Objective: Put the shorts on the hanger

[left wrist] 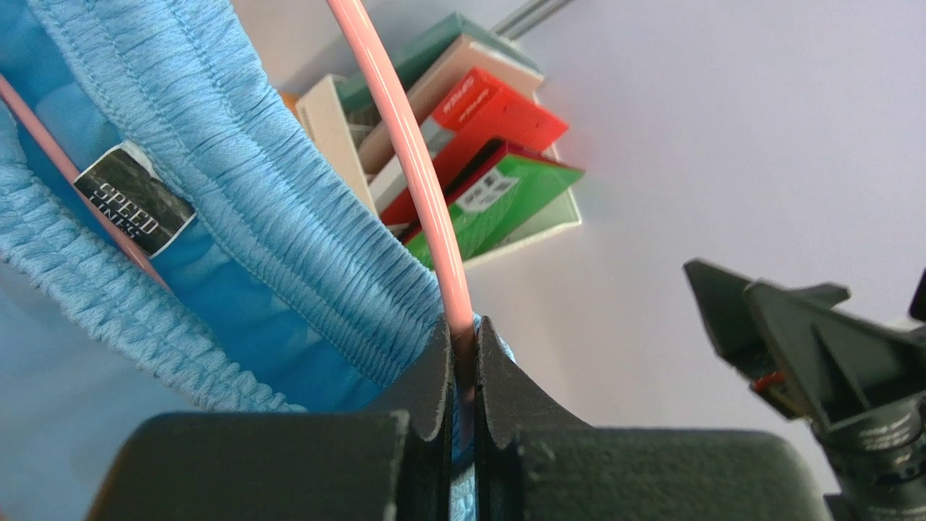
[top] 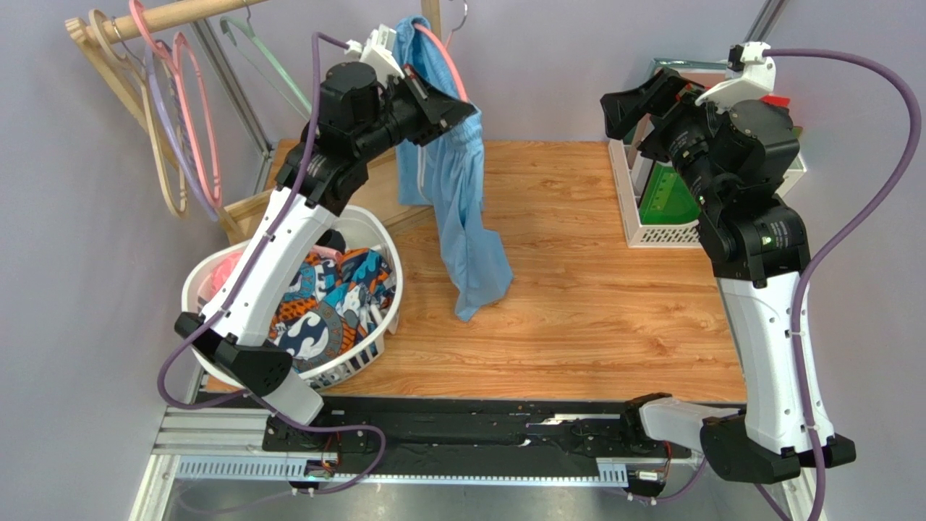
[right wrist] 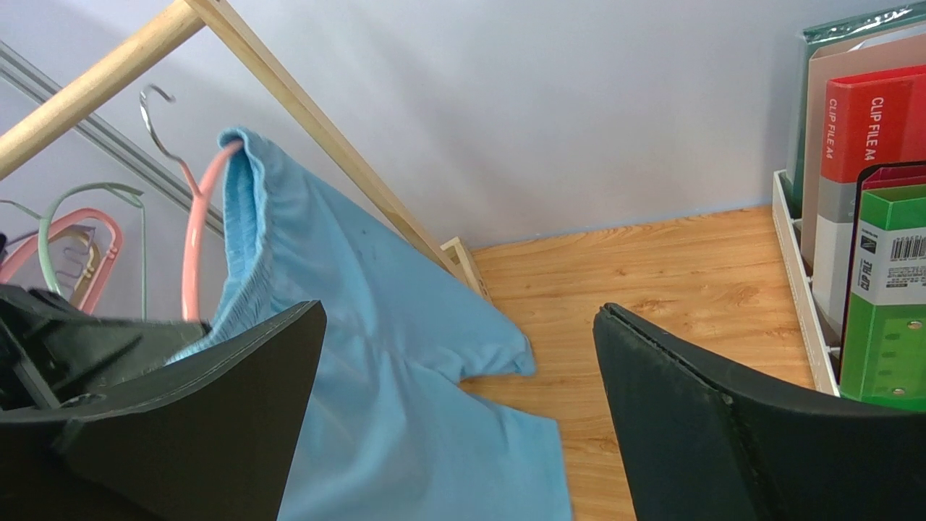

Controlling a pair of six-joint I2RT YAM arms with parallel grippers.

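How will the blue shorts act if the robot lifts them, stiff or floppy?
Probably floppy: the shorts hang in loose folds from the hanger. Likely light too, since one thin hanger, pinched by the left gripper, carries them.

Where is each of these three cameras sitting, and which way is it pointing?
Top external: above and behind the arms, looking down on the table; both arms show whole.
Left wrist: on the left arm, looking along the left gripper, shut on the hanger; the right gripper shows beyond.
Right wrist: on the right arm, looking between its open fingers at the shorts.
Shared: all three show shorts on the pink hanger.
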